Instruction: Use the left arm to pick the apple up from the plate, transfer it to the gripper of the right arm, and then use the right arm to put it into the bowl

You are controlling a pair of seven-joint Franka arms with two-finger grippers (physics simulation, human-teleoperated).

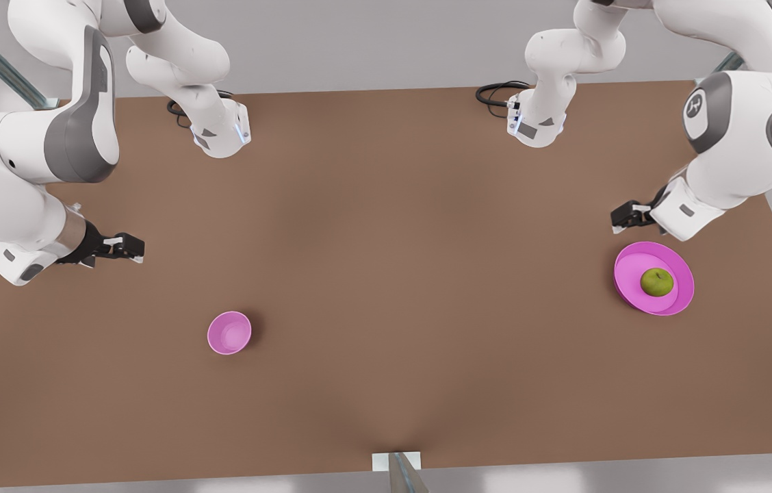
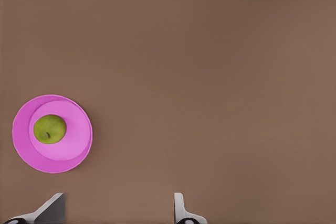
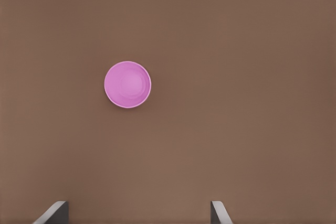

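We judge the apple [image 2: 50, 129], on the plate [image 2: 23, 145], light, firm, probably slick: grip across its widest part; left gripper [image 2: 119, 209] and right gripper [image 3: 139, 212] both spread, empty

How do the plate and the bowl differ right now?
The plate is wide and shallow; the bowl is smaller and deeper. The plate holds the apple; the bowl holds nothing. The plate lies at the front view's right, near the left pincer; the bowl lies left of centre, nearer the right pincer. Both are round, pink and rest on the table.
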